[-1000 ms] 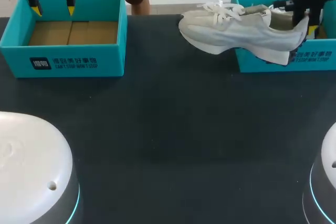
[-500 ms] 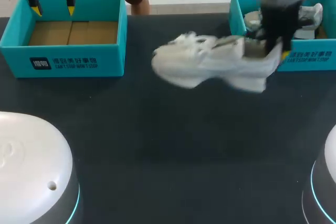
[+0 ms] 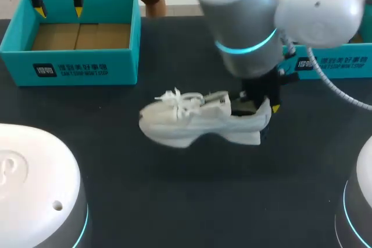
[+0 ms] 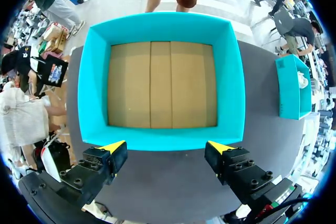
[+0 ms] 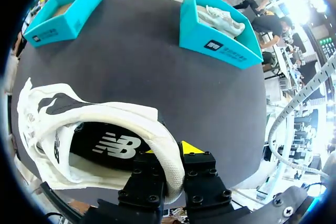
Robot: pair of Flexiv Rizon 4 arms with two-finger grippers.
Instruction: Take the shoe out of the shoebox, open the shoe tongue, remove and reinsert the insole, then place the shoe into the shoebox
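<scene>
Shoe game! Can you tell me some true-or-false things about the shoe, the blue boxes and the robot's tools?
1. The right tool grips the shoe by its heel. True.
2. The shoe sits inside a shoebox. False: it is outside the right shoebox, over the dark table.
3. The left tool is open, by the left shoebox. True.
4. The left shoebox holds a shoe. False: only its brown floor shows.

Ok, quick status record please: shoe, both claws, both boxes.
shoe: outside both boxes, over the middle of the table
right claw: shut on the shoe's heel
left claw: open, above the left shoebox, holding nothing
left shoebox: empty, cardboard floor showing
right shoebox: holds a second white shoe
sole touching table: cannot tell
</scene>
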